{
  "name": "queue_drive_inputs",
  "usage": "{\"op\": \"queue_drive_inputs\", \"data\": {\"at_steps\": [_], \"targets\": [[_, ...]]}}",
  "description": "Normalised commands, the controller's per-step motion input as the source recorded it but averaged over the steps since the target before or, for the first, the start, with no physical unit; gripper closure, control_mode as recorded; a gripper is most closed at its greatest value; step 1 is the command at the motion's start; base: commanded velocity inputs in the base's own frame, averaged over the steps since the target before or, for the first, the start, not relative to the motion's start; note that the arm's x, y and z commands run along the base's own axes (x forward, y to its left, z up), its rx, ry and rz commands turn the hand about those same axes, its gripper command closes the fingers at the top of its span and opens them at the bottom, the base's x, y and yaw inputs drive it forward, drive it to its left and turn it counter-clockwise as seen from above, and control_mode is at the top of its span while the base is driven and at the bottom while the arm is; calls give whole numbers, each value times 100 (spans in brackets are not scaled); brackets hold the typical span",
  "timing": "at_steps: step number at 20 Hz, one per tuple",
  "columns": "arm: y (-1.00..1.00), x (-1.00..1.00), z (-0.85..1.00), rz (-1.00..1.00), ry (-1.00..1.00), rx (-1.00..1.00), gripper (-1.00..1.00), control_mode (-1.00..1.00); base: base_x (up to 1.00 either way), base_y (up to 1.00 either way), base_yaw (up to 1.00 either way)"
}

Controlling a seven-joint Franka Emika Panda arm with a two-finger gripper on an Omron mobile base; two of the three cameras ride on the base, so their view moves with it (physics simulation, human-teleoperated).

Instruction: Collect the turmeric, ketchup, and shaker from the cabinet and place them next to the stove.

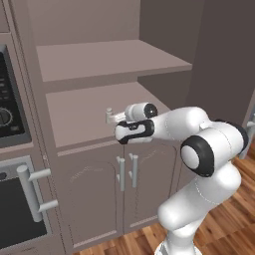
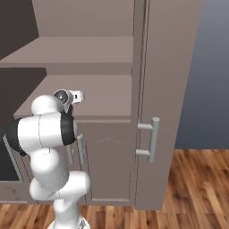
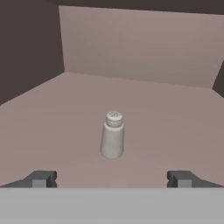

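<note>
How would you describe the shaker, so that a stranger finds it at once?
Look at the tall brown cabinet with two open shelves. The shaker stands upright on the lower shelf: a small pale grey cylinder with a perforated top.

One shaker [image 3: 112, 135], two open shelves [image 1: 89, 112], two small cabinet doors [image 1: 94, 199].

Glossy white rounded arm [image 1: 199, 149], black joint bands, small dark grey fingers [image 3: 41, 178]

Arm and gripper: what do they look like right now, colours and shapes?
The arm is glossy white, built of rounded, bulging segments with black rings at the joints. The gripper has two small, blocky, dark grey fingertips. No cables or markings show.
</note>
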Motion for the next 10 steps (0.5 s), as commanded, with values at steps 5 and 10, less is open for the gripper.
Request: {"op": "queue_drive_inputs", "data": {"at_steps": [5,10], "targets": [[10,22,0,0,0,0,-100,-100,0,0,0],[9,22,0,0,0,0,-100,-100,0,0,0]]}}
